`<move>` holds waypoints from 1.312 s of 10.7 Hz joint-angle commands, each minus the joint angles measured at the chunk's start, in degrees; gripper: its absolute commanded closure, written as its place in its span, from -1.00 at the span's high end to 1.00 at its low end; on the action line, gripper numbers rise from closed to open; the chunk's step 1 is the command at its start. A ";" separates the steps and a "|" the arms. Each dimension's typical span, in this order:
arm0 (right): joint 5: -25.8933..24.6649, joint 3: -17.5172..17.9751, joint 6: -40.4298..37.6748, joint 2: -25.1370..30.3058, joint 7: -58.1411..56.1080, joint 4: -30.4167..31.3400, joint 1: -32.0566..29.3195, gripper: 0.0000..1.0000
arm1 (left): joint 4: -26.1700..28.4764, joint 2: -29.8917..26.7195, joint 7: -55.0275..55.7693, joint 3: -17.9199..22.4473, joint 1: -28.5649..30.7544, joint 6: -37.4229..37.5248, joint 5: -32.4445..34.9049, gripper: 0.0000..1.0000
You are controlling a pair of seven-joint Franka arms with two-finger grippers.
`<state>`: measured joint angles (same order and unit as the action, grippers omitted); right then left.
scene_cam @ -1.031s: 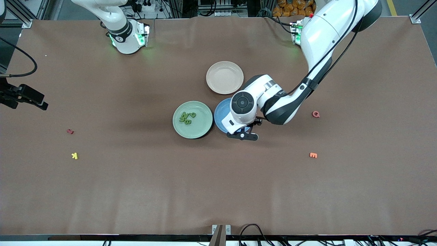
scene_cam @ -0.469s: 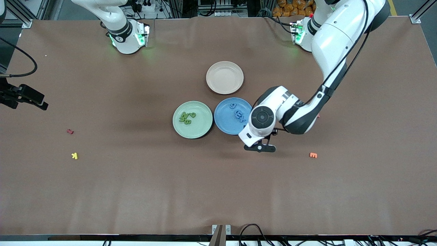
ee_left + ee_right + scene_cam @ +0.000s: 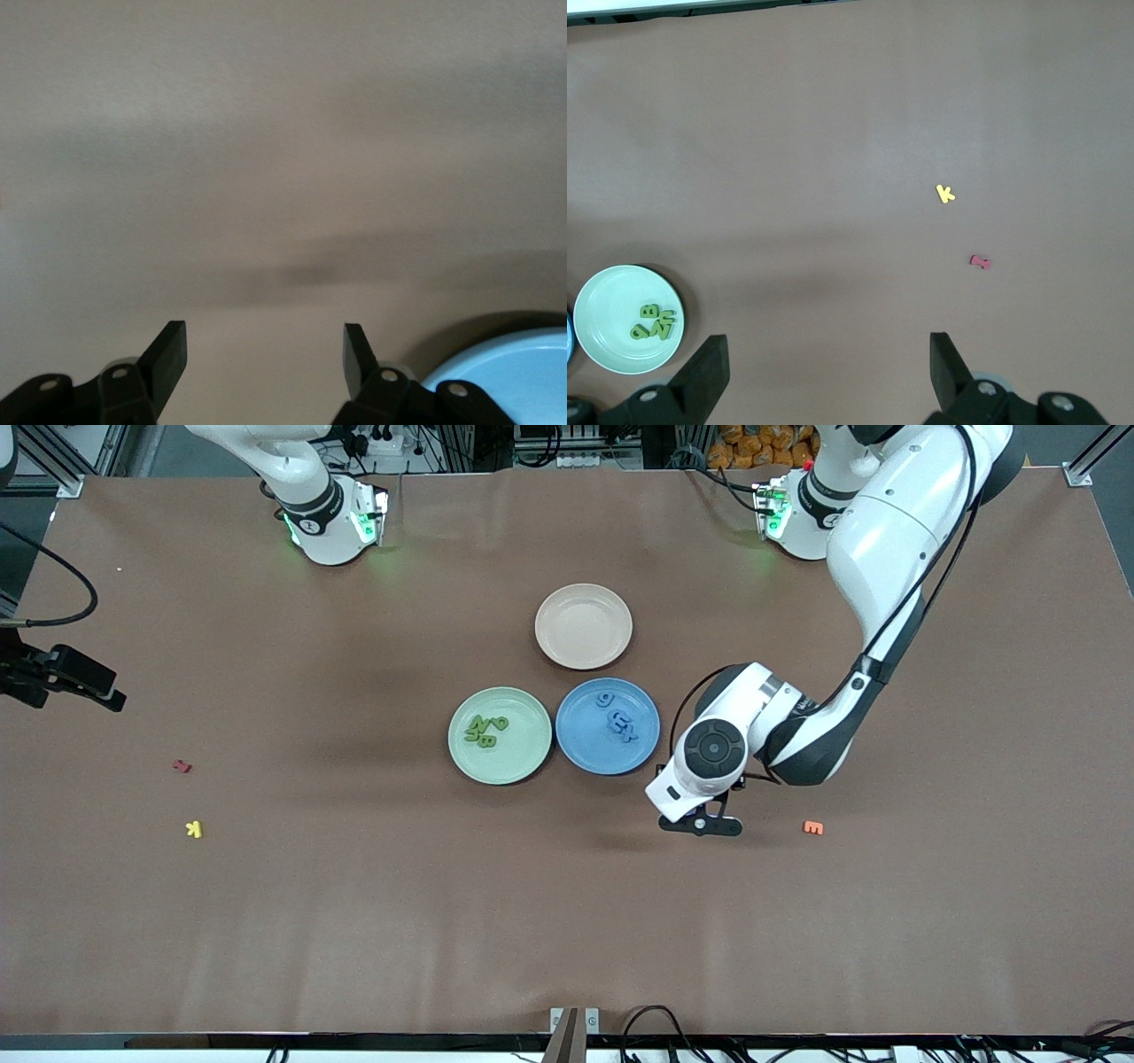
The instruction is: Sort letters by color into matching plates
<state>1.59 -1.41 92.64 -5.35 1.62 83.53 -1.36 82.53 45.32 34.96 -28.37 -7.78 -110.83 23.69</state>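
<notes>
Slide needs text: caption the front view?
Green letters fill the pale green plate, blue letters the blue plate; left tool open over bare table.

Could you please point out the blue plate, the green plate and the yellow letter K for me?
blue plate (image 3: 585,748): front view, bare floor near its rim.
green plate (image 3: 523,757): front view, bare floor near its rim.
yellow letter K (image 3: 945,193): right wrist view, the letter's middle.

Two plates (image 3: 500,766) (image 3: 580,753) sit touching side by side mid-surface (image 3: 443,921), each holding a cluster of letters (image 3: 486,729) (image 3: 618,719). A third plate (image 3: 584,598) lies farther from the front camera, just beside them. Two letters (image 3: 182,765) (image 3: 194,829) lie well apart toward the right arm's end, and one letter (image 3: 812,827) toward the left arm's end. The left end effector (image 3: 700,825) hangs over the surface between the plates and that letter.
</notes>
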 commanded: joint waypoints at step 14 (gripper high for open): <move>-0.45 0.09 0.53 -0.18 0.67 -0.03 -0.05 1.00 | 0.09 -1.02 -4.02 -0.46 11.37 -0.52 1.01 1.00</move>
<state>1.59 -1.42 92.76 -5.44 1.62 83.53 -1.36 82.17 45.10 31.56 -28.33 1.51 -111.14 23.69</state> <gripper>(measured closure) 0.000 0.000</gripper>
